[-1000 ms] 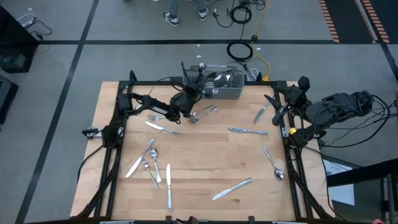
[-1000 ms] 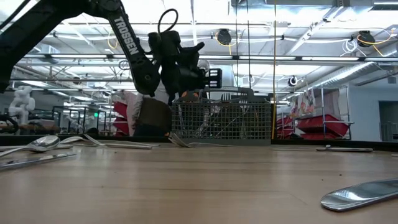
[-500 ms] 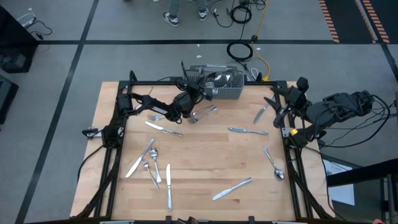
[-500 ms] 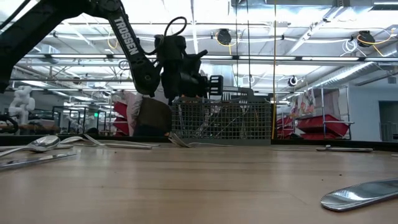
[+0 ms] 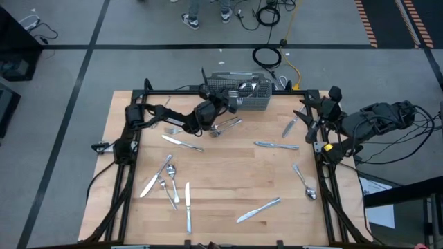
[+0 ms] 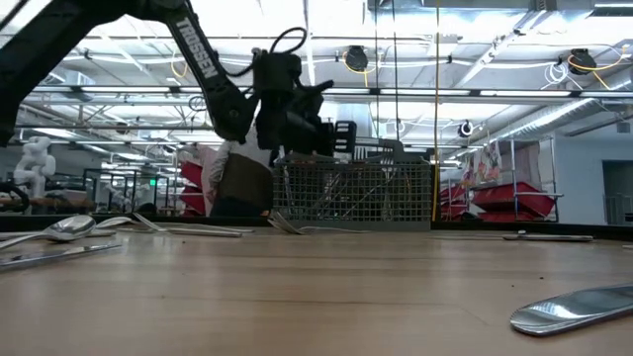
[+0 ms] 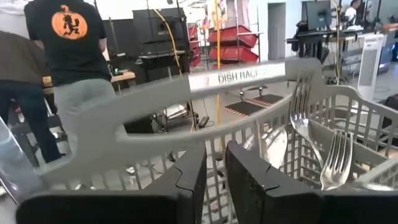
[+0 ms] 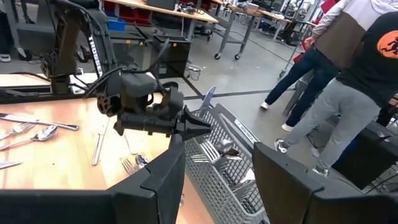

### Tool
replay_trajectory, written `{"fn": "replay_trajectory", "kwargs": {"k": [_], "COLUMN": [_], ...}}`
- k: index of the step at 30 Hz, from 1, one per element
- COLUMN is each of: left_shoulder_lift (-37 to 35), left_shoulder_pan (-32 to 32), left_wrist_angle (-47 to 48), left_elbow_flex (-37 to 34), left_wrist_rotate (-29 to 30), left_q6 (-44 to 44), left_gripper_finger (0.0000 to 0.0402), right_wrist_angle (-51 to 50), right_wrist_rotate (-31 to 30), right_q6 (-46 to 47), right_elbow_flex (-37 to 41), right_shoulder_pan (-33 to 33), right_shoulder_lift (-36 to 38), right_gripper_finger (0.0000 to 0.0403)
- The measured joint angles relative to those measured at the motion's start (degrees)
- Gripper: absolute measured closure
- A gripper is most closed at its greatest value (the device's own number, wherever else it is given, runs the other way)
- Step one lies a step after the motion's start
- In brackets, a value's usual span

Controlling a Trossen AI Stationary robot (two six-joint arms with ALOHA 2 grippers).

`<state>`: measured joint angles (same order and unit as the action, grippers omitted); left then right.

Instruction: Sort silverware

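Note:
The silverware lies scattered over the wooden table: a knife (image 5: pixel 183 143), a fork and spoon (image 5: pixel 225 126), knives (image 5: pixel 277 145) (image 5: pixel 258 209) (image 5: pixel 187 206) and a spoon (image 5: pixel 305 184). More forks (image 7: pixel 339 158) and a spoon (image 7: pixel 273 146) stand in the grey mesh basket (image 5: pixel 240 93) at the far edge. My left gripper (image 7: pixel 214 177) points level at the basket's left end, close to its rim (image 7: pixel 186 99). It is open by a narrow gap with nothing in it. My right gripper (image 8: pixel 217 180) is open and raised over the table's right edge.
Another group of knife, fork and spoon (image 5: pixel 163 177) lies near the left, and a knife (image 5: pixel 292 125) lies by the right arm. A knife blade (image 8: pixel 208 99) stands up at the basket's left end. People stand on the floor beyond the table (image 7: pixel 68 56).
My left gripper has tipped down from a slight upward slant to level at the basket's left end, with its fingertips swinging a little toward the basket. The silverware on the table has not moved.

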<state>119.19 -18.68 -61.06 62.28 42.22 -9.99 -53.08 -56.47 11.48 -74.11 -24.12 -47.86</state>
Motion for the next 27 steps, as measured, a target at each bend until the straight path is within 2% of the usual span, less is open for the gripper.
{"fn": "replay_trajectory", "kwargs": {"k": [5,10,13,16,19,22,25,27], "left_shoulder_lift": [-4.8,-15.5,-24.7,-35.1,-44.0,-50.5,-53.3,-53.4], "left_shoulder_pan": [0.2,3.1,6.8,11.9,16.9,20.1,22.8,25.3], "left_wrist_angle": [7.6,16.6,28.3,45.8,67.0,88.9,110.8,121.4], "left_elbow_flex": [0.0,0.0,0.0,0.1,0.1,0.1,0.0,-0.2], "left_wrist_rotate": [-0.8,-3.2,-3.4,-4.1,-5.3,-3.4,-3.2,-3.5], "left_q6": [-0.9,-4.5,-5.6,-4.4,5.1,23.2,40.8,48.7], "left_gripper_finger": [0.0331,0.0331,0.0331,0.0331,0.033,0.033,0.033,0.033], "right_wrist_angle": [0.5,1.4,1.4,1.4,1.5,2.2,3.2,4.1], "right_wrist_rotate": [0.3,1.5,2.8,4.6,6.0,6.3,6.8,6.9], "right_q6": [-0.1,-0.5,-0.6,-0.3,-0.2,-0.2,-0.2,-0.4], "right_elbow_flex": [0.0,0.0,0.0,0.0,0.0,0.0,0.0,0.0], "right_shoulder_pan": [0.0,0.0,0.0,0.0,0.0,0.0,0.0,0.0], "right_shoulder_lift": [0.4,1.1,1.4,1.4,1.4,1.3,1.2,1.0], "right_gripper_finger": [0.0227,0.0227,0.0227,0.0227,0.0227,0.0227,0.0227,0.0227]}}
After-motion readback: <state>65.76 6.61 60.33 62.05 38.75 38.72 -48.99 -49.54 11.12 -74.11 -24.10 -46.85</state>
